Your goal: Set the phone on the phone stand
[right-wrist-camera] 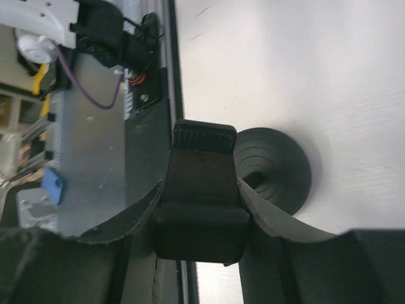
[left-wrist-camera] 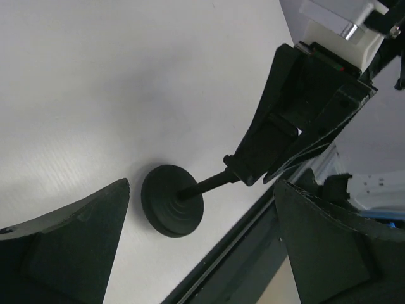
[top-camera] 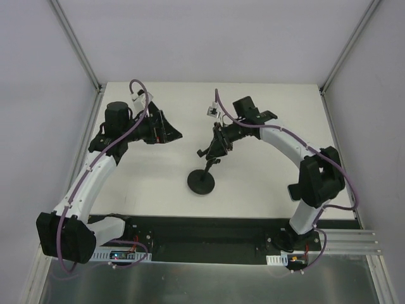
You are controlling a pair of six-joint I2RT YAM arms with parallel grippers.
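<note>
My right jaws are narrow, pinched on the clamp atop the stand, which sits on the surface between the arms. I'd call this steadying it. Left jaws are wide and hold nothing. The phone lies at the table's right side, so the next move is to grasp it.

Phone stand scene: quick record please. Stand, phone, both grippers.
phone stand: disc base on the table, clamp end in the right gripper
right gripper: shut on the stand's clamp
left gripper: open, empty, apart from the stand
phone: on the table's right side, by the right arm
</note>
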